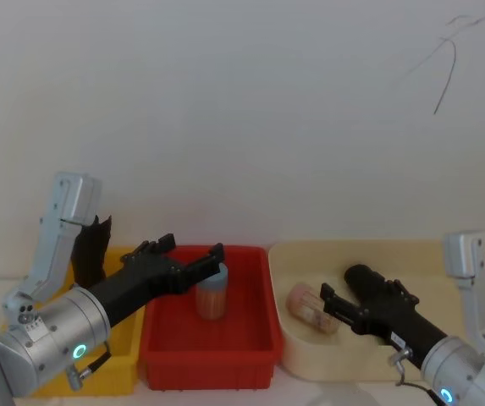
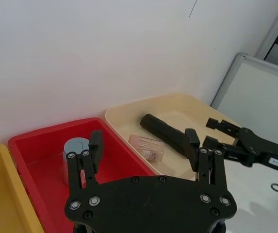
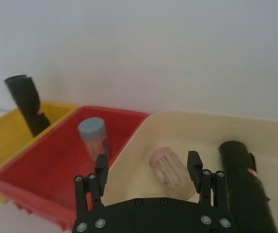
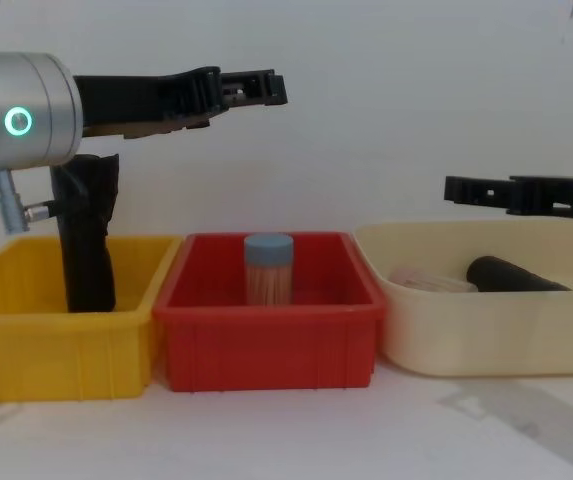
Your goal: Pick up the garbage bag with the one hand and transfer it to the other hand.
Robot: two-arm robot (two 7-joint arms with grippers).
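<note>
The garbage bag (image 4: 516,275), a smooth black roll, lies in the cream bin (image 4: 446,335) on the right. It also shows in the left wrist view (image 2: 165,130), the right wrist view (image 3: 243,187) and the head view (image 1: 360,276). My right gripper (image 3: 147,162), the one with the white label, hangs open above the cream bin (image 1: 310,254), just over and beside the bag (image 4: 466,190). My left gripper (image 1: 193,247) on the green-ringed silver wrist hovers open high above the red bin (image 4: 266,88), holding nothing (image 2: 144,141).
A black roll with a ragged top (image 4: 84,240) stands in the yellow bin (image 4: 26,340) at the left. The red bin (image 1: 250,338) holds an upright blue-lidded jar (image 1: 212,296). A pinkish jar (image 1: 310,306) lies in the cream bin beside the bag. A wall stands close behind.
</note>
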